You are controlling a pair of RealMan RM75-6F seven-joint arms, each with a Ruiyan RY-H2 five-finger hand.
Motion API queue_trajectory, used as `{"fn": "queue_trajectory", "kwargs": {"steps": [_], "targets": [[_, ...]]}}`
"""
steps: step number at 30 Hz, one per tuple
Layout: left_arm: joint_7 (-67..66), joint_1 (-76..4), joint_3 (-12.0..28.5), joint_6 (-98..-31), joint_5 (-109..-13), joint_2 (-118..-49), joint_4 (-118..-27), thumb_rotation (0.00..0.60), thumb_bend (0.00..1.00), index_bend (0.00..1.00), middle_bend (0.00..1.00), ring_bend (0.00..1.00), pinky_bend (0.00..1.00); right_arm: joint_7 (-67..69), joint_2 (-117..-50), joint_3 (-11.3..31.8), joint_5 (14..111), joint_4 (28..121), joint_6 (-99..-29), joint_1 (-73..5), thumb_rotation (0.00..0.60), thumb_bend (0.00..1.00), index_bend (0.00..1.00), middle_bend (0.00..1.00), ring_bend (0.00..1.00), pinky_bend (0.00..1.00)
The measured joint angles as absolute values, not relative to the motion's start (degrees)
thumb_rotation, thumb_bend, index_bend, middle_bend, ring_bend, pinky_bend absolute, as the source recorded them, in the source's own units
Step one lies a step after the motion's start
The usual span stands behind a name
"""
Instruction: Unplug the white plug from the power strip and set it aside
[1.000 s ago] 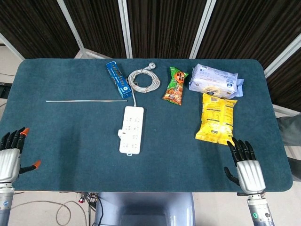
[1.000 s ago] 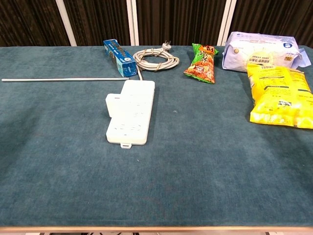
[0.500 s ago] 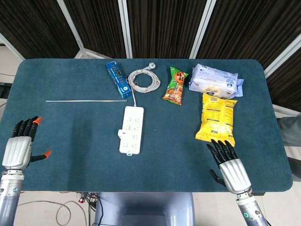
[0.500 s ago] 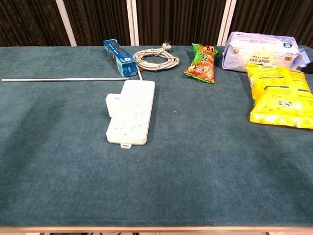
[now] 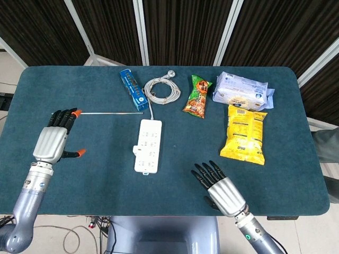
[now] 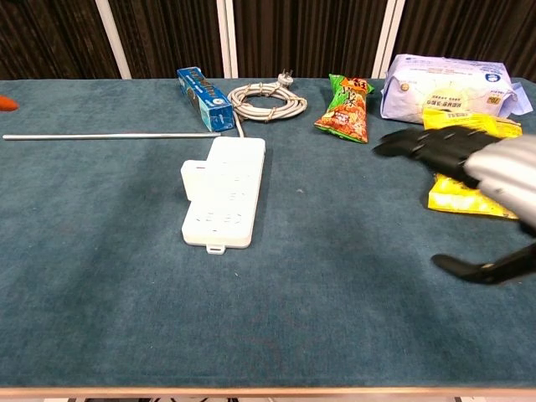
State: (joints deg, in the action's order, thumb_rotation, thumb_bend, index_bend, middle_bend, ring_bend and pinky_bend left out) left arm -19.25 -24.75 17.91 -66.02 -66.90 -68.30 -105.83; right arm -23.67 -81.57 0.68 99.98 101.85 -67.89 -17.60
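White plug (image 6: 195, 179) seated in power strip (image 5: 148, 145); left robot hand (image 5: 53, 141) and right robot hand (image 5: 220, 189) spread, empty, above worktop (image 5: 95, 169).

On the bench (image 5: 95, 174) we find the power strip (image 5: 148, 145) mid-scene, its plug (image 6: 193, 182) on its left side, the coiled cable (image 5: 162, 90) behind it, the snack bags (image 5: 243, 132) far right.

Surface (image 5: 95, 174): dark teal felt. Power strip (image 5: 149, 143) and white plug (image 6: 194, 181): white. Coiled cable (image 5: 162, 90): pale grey. Box (image 5: 133, 89) at back, just left of centre: blue. Snack packet (image 5: 197, 96): green and orange-red. Large bag (image 5: 243, 132): yellow. Wipes pack (image 5: 242, 90): pale lilac. Rod (image 5: 106, 112): silver. Left hand (image 5: 53, 142): silver, black fingers (image 5: 62, 117) tipped orange. Right hand (image 5: 221, 189): silver, black fingers.
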Motion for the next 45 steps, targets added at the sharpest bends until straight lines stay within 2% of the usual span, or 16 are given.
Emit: {"fn": "queue_trajectory", "kwargs": {"steps": [15,19,23,25,45], "targets": [[-27.2,-34.6,20.7,-61.5,-57.3,-71.8,-105.9,0.600,0.00,0.11,0.06,0.02,0.02,-33.3,-97.6,3.9,91.2,98.9,-56.3,-24.6,0.600,0.40,0.00,0.00,0.00,0.00],[-27.8,-36.3,20.7,-60.8,-56.2,-72.5,-105.1,0.600,0.00,0.11,0.06,0.02,0.02,-34.7,-101.0,5.2,88.4,96.3,-54.8,-26.1,0.600,0.52,0.00,0.00,0.00,0.00],[-28.1,-37.6,20.5,-60.3,-55.6,-73.0,-104.3,0.600,0.00,0.11,0.06,0.02,0.02,-35.4,-103.8,6.0,85.8,93.4,-53.6,-27.3,0.600,0.76,0.00,0.00,0.00,0.00],[-28.2,-38.2,20.4,-60.1,-55.4,-73.4,-103.8,0.600,0.00,0.11,0.06,0.02,0.02,-35.5,-104.9,6.3,85.1,92.2,-53.2,-27.9,0.600,0.80,0.00,0.00,0.00,0.00],[-29.7,-44.8,18.8,-56.9,-52.3,-77.7,-99.0,0.600,0.00,0.16,0.10,0.03,0.03,-37.9,-115.8,10.3,80.1,81.3,-50.2,-35.1,0.600,0.80,0.00,0.00,0.00,0.00]]}}
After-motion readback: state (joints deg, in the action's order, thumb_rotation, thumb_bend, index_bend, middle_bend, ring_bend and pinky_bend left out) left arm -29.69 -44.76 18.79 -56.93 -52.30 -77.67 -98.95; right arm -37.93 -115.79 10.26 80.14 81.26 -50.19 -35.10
